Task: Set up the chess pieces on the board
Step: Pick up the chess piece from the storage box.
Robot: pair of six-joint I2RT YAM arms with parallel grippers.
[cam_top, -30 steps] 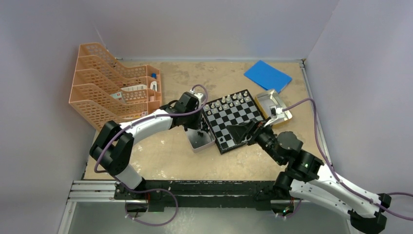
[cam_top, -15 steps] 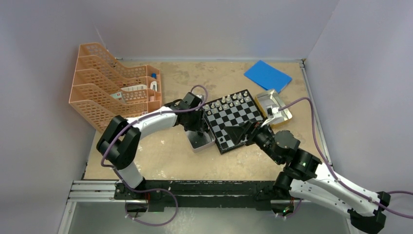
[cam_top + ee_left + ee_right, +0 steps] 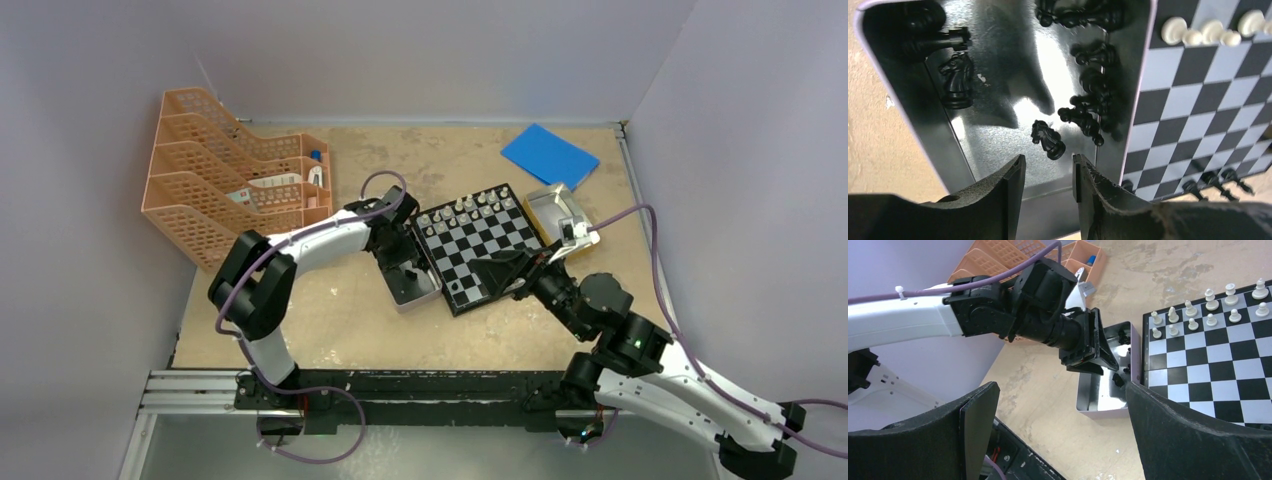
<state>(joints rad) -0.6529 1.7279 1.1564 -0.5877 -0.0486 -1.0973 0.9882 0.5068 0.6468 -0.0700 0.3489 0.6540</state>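
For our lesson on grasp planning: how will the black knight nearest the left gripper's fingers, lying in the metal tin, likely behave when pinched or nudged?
The black knight looks rigid and probably very light, being smaller than the fingers of the left gripper. Lying on the shiny tin, it may skid or roll if nudged.

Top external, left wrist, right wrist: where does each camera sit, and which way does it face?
Top external: above and behind, looking down on the table, left arm, right arm.
Left wrist: on the left arm, looking into the tin of black pieces; own jaws open.
Right wrist: facing the left arm, board on the right; own jaws wide.
Shared: board and tin.
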